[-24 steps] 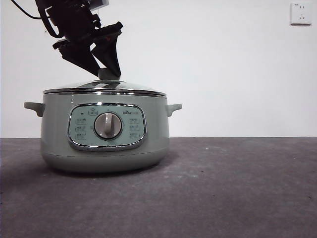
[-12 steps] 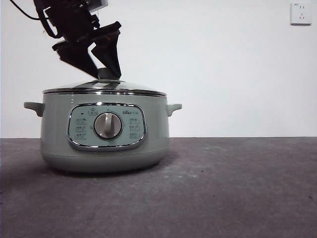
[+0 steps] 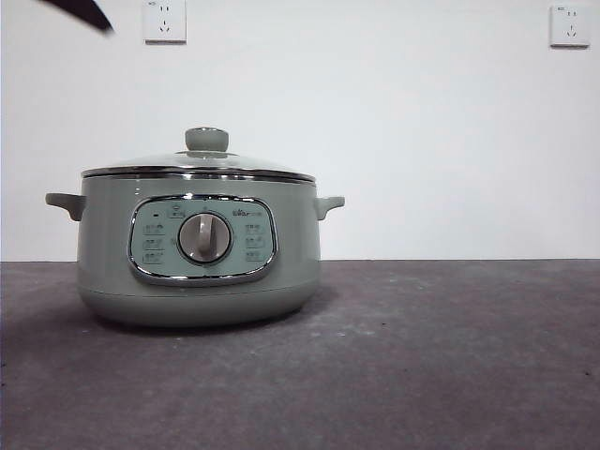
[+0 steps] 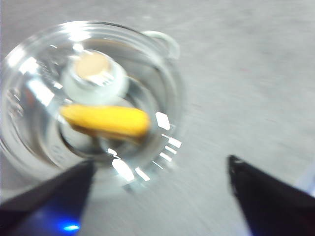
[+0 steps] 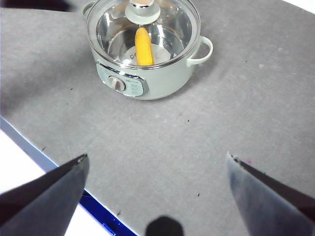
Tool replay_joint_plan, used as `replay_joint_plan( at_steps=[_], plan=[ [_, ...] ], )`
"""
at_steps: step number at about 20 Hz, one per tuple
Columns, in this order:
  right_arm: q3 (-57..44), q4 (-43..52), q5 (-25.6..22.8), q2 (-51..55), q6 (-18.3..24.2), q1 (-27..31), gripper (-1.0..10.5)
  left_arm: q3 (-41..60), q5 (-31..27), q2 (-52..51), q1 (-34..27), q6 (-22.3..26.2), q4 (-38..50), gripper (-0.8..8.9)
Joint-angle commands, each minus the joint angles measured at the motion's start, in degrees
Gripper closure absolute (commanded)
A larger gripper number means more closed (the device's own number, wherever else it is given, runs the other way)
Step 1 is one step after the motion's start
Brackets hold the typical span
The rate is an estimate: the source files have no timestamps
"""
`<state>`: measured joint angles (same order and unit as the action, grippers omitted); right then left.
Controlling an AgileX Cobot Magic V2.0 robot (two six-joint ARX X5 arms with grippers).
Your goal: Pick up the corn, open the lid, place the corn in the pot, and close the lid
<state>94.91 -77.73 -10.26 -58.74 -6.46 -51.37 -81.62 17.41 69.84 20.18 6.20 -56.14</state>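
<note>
The sage-green pot (image 3: 197, 272) stands on the grey table, left of centre, with the glass lid (image 3: 197, 165) seated on it and the knob (image 3: 206, 139) free. The yellow corn (image 5: 143, 46) lies inside the pot under the lid; it also shows through the glass in the blurred left wrist view as the corn (image 4: 106, 120). My left gripper (image 4: 161, 162) hangs open above the lid (image 4: 88, 98), holding nothing; only its black tip (image 3: 84, 11) shows in the front view's top left corner. My right gripper (image 5: 156, 157) is open and empty, high and well back from the pot (image 5: 147, 73).
Two wall sockets (image 3: 165, 21) (image 3: 569, 25) sit on the white wall behind. The table's near edge with a blue strip (image 5: 93, 206) runs below the right gripper. Grey table surface (image 3: 422, 356) spreads to the right of the pot.
The left gripper, which was down at the lid's knob, has let go and risen up and away to the top left corner. The lid stays on the pot.
</note>
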Motion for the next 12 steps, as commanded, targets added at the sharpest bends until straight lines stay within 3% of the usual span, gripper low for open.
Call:
replay_joint_plan(
  at_steps=[1,4,12],
  plan=[
    [-0.5,-1.6,0.0,0.0,0.4,0.0,6.1,0.5,1.0,-5.0,0.0,-1.6,-3.0,8.33],
    [-0.5,-1.6,0.4,0.0,0.6,0.0,9.4,0.5,1.0,-10.9,0.1,-1.7,-6.5,8.22],
    [-0.5,-1.6,-0.7,0.0,0.4,0.0,9.5,0.5,1.0,-16.7,0.0,-1.6,-9.0,8.16]
  ],
)
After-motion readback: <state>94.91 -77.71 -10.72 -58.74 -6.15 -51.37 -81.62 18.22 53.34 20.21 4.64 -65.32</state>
